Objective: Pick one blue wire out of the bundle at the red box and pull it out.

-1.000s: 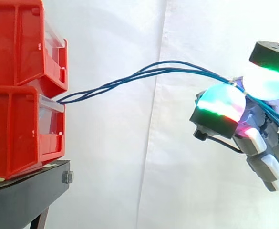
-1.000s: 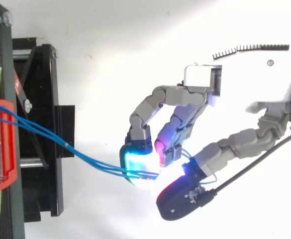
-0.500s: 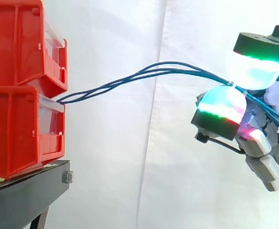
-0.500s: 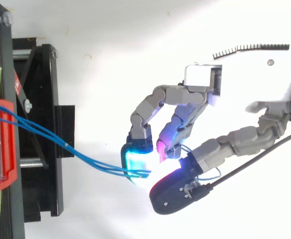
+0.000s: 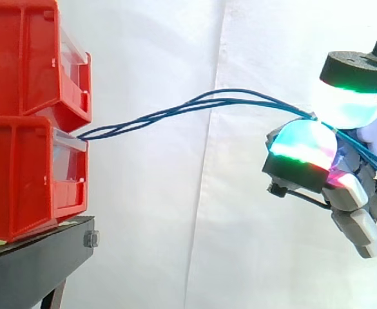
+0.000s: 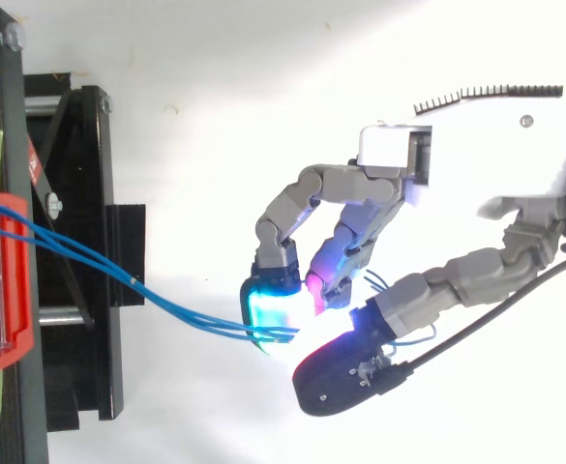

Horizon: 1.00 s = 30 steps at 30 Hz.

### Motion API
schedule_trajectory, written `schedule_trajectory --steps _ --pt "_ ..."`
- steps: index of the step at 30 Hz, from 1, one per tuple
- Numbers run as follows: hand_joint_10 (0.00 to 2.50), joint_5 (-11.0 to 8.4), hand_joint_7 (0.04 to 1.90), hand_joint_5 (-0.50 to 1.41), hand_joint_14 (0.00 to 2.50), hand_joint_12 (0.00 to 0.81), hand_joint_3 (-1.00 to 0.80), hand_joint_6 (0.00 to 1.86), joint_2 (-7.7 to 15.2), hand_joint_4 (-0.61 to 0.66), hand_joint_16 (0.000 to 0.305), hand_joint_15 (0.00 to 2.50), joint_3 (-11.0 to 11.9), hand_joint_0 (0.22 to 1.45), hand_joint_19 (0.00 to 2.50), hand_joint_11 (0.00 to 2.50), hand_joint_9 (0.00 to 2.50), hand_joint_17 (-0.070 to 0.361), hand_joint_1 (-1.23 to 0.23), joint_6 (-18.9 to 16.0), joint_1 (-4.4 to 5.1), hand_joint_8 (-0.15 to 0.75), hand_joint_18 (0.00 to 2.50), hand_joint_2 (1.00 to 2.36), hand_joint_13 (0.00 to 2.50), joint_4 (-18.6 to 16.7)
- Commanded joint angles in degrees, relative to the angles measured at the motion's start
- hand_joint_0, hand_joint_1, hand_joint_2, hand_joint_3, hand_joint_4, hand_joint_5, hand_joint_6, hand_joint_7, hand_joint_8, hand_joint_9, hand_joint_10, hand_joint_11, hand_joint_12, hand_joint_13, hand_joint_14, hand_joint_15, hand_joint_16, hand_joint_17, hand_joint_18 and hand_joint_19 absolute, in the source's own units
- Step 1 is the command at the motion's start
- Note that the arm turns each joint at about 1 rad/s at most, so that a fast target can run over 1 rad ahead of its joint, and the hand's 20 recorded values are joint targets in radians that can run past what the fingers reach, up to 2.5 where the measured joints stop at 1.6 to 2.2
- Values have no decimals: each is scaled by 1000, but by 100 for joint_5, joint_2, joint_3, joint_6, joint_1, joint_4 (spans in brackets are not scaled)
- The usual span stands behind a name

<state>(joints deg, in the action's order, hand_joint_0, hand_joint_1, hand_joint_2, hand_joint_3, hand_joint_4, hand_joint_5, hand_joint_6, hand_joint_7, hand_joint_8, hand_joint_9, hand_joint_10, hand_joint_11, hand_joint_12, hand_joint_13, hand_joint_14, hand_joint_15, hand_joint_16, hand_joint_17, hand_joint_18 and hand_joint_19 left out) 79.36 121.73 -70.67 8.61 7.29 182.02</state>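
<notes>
Robot hand (image 6: 476, 164), fingers curled, pinching the blue wires (image 5: 175, 111) between its glowing pads. From the pinch the blue wires run leftward, nearly level, to the lower red box (image 5: 27, 174), close together. Extraction likely calls for pulling rightward along that axis.

Two red bins (image 5: 20, 174) stand stacked at the left on one black stand (image 5: 33, 267). There seem to be three blue wires (image 5: 151, 118), though the twisted strands are hard to separate. One hand (image 6: 476, 164) is at the right, and one white curtain (image 5: 175, 225) is at the far side.
</notes>
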Motion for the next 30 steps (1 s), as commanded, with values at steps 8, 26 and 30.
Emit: schedule_trajectory --steps 8,26,30 --pt "10 18 775 -233 19 380 -434 976 -9 -69 46 543 0 816 448 611 922 105 -862 0 -8 195 872 1005 959 62" --pt "8 80 820 -177 17 439 -500 942 -79 126 59 585 0 510 505 661 1050 132 -696 -79 -17 338 855 1000 978 229" --pt "12 80 874 -170 20 429 -466 950 -79 118 56 587 0 578 525 676 1059 125 -725 -79 -8 332 845 1002 986 255"
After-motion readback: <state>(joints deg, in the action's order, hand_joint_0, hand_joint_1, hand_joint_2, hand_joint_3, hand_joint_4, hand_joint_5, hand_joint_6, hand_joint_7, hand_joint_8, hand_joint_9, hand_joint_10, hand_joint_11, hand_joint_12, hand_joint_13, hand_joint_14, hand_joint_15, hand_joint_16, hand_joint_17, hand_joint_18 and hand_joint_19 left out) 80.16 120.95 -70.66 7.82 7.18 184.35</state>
